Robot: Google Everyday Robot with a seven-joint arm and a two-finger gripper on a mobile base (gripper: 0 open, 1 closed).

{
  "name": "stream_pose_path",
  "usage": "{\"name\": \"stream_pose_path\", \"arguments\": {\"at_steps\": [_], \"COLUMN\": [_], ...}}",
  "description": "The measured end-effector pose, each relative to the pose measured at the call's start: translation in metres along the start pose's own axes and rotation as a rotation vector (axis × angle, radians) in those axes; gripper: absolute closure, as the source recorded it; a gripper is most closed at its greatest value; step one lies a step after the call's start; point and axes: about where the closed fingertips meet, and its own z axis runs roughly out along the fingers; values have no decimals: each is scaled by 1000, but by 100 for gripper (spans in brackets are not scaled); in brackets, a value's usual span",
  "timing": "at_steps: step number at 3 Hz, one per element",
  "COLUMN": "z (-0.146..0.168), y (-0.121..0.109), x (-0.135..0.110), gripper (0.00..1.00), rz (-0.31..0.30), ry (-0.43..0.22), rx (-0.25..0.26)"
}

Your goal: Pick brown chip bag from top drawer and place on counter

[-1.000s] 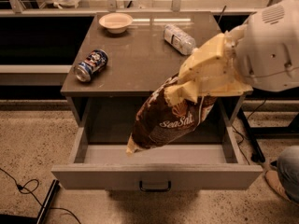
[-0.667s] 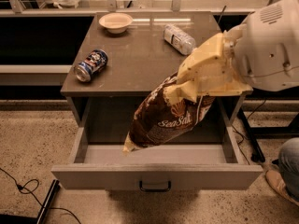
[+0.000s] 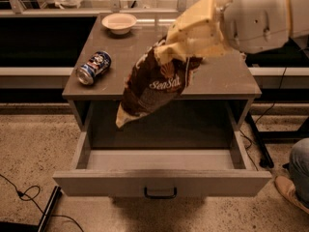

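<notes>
Dark-brown crinkled foil fills the middle of the frame: the brown chip bag (image 3: 153,88) hangs in the air from my jaws, which are pinched on its upper end just right of centre in the upper half of the frame. My jaws are pale yellow and cover the top of the bag, and behind them the white housing of my arm (image 3: 260,16) takes up the upper right corner. The bag is tilted, its pale yellow lower end pointing down and to the left, and its white "Sea Salt" lettering faces the camera. It touches nothing but my jaws. Its upper part shows in front of the top of the bench (image 3: 217,79), and its lower end shows in front of the dark opening beneath the front edge, above the back of the top drawer (image 3: 96,182).

The drawer is pulled far out toward the bottom of the frame, with its grey front panel facing the camera and a small dark handle (image 3: 160,193) at the centre of the panel. On the left side of the bench a blue can (image 3: 94,67) lies on its side. A pale bowl (image 3: 119,21) sits upright near the rear left corner. The speckled floor (image 3: 29,144) surrounds the cabinet, with a thin black cable (image 3: 24,195) at lower left and a shoe (image 3: 292,192) at the lower right edge
</notes>
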Motion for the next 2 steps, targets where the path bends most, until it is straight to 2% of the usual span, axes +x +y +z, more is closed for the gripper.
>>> {"name": "stream_pose_path", "arguments": {"at_steps": [1, 2], "z": [23, 49], "y": [-4, 5], "x": [47, 91], "gripper": [100, 100], "rz": [-73, -120], "ry": [17, 51], "rx": [136, 224]}}
